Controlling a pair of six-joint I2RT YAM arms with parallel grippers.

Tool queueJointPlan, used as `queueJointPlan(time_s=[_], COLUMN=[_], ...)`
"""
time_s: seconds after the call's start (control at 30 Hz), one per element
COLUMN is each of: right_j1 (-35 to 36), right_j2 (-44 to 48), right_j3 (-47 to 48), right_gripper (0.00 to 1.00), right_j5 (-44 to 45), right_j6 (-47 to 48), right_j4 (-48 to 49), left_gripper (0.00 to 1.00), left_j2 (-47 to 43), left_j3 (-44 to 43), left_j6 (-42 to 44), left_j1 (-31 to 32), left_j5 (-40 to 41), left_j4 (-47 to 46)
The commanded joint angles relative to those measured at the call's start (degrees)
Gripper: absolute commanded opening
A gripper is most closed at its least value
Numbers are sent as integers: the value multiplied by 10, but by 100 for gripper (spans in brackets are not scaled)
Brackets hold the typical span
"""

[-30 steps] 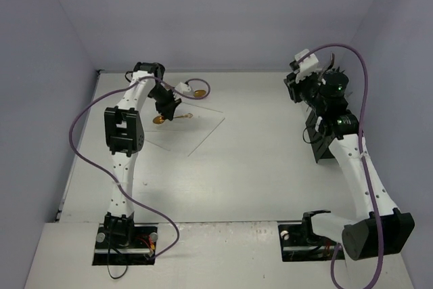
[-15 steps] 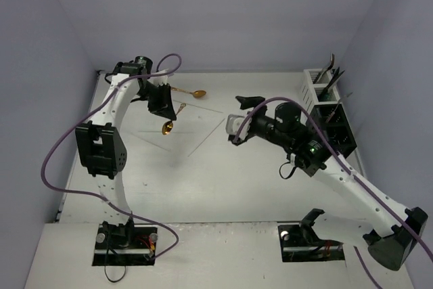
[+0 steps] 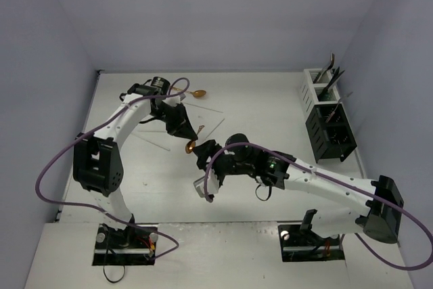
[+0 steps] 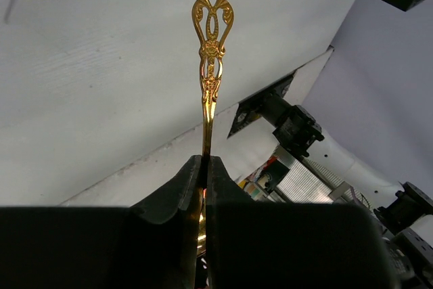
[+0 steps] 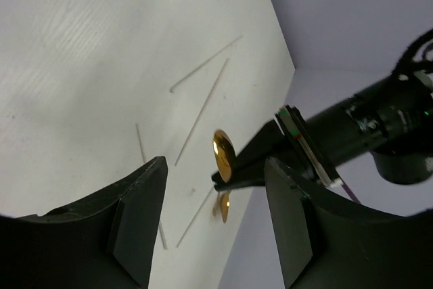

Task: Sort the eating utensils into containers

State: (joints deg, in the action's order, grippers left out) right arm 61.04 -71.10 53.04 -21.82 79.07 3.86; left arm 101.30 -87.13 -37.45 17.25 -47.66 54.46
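My left gripper (image 3: 184, 131) is shut on a gold spoon (image 3: 191, 147) and holds it above the middle of the table. In the left wrist view the ornate gold handle (image 4: 211, 45) sticks out past the shut jaws. My right gripper (image 3: 201, 156) is open and sits right beside the spoon's bowl. In the right wrist view the bowl (image 5: 223, 156) hangs between and beyond my open fingers (image 5: 139, 221), held by the left gripper (image 5: 254, 164). A second gold spoon (image 3: 198, 93) lies at the back. The white container (image 3: 316, 87) and black container (image 3: 329, 133) stand at the right with utensils in them.
Thin pale chopsticks (image 3: 206, 126) lie on the table behind the left gripper, and they also show in the right wrist view (image 5: 201, 112). Purple cables loop off both arms. The arm bases sit at the near edge.
The left gripper has carried the gold spoon from the back left towards the table's middle. The right arm has swung left and forward, and its open gripper now faces the spoon's bowl.
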Motion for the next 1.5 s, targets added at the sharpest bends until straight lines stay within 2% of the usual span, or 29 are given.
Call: queueJointPlan(time_s=[0.0, 0.4, 0.57, 0.7, 0.9, 1.03, 1.13, 1.2, 1.23, 1.3, 1.37, 1.4, 1.47], right_j1=[13, 13, 3, -8, -24, -28, -28, -27, -27, -26, -20, -17, -11], right_j2=[-23, -57, -61, -53, -49, -51, -54, -53, -52, -49, -43, -39, -30], right_j3=[8, 19, 19, 13, 17, 22, 24, 24, 24, 24, 23, 22, 22], right_gripper=[55, 54, 46, 44, 35, 17, 2, 0, 0, 0, 0, 0, 0], right_j5=[-31, -21, -12, -8, -2, -4, -5, -6, -7, -11, -10, -9, -8], right_j6=[25, 30, 27, 29, 24, 25, 27, 30, 31, 32, 32, 30, 23], right_j4=[37, 38, 37, 38, 38, 38, 38, 38, 38, 38, 38, 38, 38], left_gripper=[0, 0, 0, 0, 0, 1, 11, 24, 34, 63, 84, 87, 88], left_j2=[-53, -74, -91, -109, -121, -122, -122, -125, -127, -132, -139, -141, -143], left_j3=[10, 20, 40, 63, 80, 87, 92, 101, 104, 107, 108, 106, 99], left_j6=[-46, -44, -45, -50, -61, -64, -66, -71, -73, -75, -70, -66, -53], left_j1=[12, 41, 49, 50, 52, 55, 57, 57, 57, 57, 56, 55, 52], left_j5=[-42, -38, -30, -22, -20, -25, -30, -34, -36, -34, -18, -10, 3], left_j4=[-37, -37, -41, -47, -59, -66, -74, -83, -88, -97, -98, -98, -98])
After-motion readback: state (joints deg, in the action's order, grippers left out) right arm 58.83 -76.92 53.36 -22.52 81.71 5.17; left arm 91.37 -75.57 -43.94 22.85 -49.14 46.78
